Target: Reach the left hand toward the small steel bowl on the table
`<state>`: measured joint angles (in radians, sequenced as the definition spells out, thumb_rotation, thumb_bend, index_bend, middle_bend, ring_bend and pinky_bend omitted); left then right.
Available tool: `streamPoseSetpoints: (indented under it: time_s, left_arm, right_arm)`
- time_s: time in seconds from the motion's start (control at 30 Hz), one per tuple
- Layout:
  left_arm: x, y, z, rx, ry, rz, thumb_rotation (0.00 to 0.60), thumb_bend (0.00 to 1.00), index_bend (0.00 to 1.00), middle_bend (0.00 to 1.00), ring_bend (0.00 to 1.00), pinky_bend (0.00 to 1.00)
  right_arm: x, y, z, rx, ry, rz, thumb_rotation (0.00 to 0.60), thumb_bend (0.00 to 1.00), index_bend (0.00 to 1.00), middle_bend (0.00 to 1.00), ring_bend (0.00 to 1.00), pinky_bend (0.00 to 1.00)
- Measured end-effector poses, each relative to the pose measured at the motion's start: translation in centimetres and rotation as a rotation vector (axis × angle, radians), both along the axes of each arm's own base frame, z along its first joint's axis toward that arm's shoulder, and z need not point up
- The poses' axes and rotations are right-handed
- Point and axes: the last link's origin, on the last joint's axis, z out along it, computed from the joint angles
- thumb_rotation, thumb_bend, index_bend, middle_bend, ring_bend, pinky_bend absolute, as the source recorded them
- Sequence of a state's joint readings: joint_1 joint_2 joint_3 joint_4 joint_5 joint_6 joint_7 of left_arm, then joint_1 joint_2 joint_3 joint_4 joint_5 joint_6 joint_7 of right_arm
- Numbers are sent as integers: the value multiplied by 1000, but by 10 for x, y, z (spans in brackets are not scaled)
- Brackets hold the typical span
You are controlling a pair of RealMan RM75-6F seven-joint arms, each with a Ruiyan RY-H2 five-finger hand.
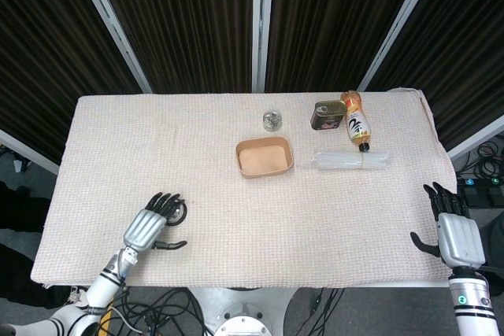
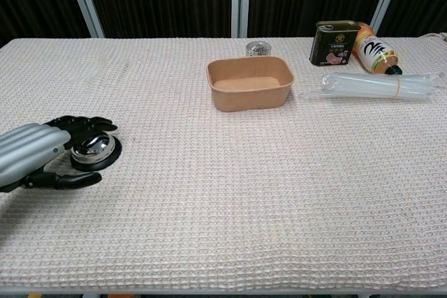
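Left robot hand point(image 2: 38, 153) open, holding nothing, fingertips point(image 2: 98, 125) curved over small shiny steel bowl point(image 2: 94, 147); contact unclear. Thumb just beside it.

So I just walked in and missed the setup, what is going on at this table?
The robot's left hand lies at the near left of the cloth-covered table, fingers arched over the small shiny steel bowl, thumb on the cloth beside it; no grip shows. The right hand waits open off the table's right edge. The brown paper tray sits untouched.
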<state>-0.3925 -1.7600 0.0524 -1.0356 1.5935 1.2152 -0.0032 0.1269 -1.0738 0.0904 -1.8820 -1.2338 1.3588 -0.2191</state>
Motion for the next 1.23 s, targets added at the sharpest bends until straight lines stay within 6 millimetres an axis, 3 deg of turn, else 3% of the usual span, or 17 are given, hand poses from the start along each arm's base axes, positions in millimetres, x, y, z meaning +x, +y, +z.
streamPoseSetpoints:
  time_s: [0.13, 0.43, 0.63, 0.8, 0.97, 1.1, 1.23]
  left_arm:
    - [5, 1, 2, 17, -23, -23, 5, 0, 0, 0, 0, 0]
    - [-11, -8, -9, -83, 43, 27, 8, 0, 0, 0, 0, 0]
    - [6, 3, 12, 17, -29, -7, 7, 0, 0, 0, 0, 0]
    - [8, 4, 53, 142, -83, 6, 9, 0, 0, 0, 0, 0]
    - [-21, -5, 118, 295, -42, 84, 8, 0, 0, 0, 0, 0]
    - [-45, -25, 172, 399, 6, 162, 9, 0, 0, 0, 0, 0]
    - [-55, -42, 200, 427, 11, 205, 12, 0, 0, 0, 0, 0]
  right_arm:
    - [0, 0, -1, 4, 0, 0, 600, 165, 0, 0, 0, 0]
    - [0, 0, 1, -4, -3, 0, 600, 165, 0, 0, 0, 0]
    - [1, 1, 2, -6, -9, 4, 600, 165, 0, 0, 0, 0]
    - [1, 1, 5, -14, -12, 6, 600, 165, 0, 0, 0, 0]
    - [2, 1, 7, -26, -15, 9, 600, 165, 0, 0, 0, 0]
    - [6, 3, 4, -14, -7, 25, 600, 165, 0, 0, 0, 0]
    - [10, 7, -3, 10, 0, 44, 600, 166, 0, 0, 0, 0]
